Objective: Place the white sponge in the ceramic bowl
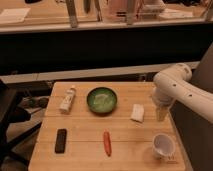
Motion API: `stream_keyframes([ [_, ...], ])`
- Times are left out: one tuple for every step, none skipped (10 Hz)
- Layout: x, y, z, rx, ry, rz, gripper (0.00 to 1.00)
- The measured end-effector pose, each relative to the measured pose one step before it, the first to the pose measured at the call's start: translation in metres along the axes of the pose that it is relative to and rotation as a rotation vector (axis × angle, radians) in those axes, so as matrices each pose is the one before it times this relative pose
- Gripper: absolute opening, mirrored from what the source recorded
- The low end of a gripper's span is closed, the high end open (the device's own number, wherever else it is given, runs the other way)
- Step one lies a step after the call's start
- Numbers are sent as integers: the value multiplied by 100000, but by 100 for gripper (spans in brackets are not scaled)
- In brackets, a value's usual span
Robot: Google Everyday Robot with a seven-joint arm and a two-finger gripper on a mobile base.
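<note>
The white sponge [137,112] lies flat on the wooden table [131,142], a little right of the ceramic bowl [102,110]. The bowl is glossy green with a paler centre and holds nothing. My gripper [161,115] hangs from the white arm at the table's right edge, pointing down just right of the sponge and apart from it. It is open, with nothing in it.
A white labelled tube [67,99] lies left of the bowl. A black bar [61,140] sits at the front left and an orange carrot-like stick [106,143] at the front middle. A white cup [163,145] stands at the front right, in front of the gripper.
</note>
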Motion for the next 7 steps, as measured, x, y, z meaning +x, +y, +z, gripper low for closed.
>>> stream_keyframes([
  [-343, -406, 515, 236, 253, -2482, 80],
  [0, 13, 677, -405, 669, -1794, 80],
  [-30, -91, 548, 2, 456, -1822, 80],
  [-130, -233, 275, 60, 254, -2034, 80],
  [-172, -222, 325, -32, 205, -2057, 80],
  [-271, -274, 1010, -43, 298, -3029, 80],
  [-118, -87, 829, -148, 219, -1853, 80],
])
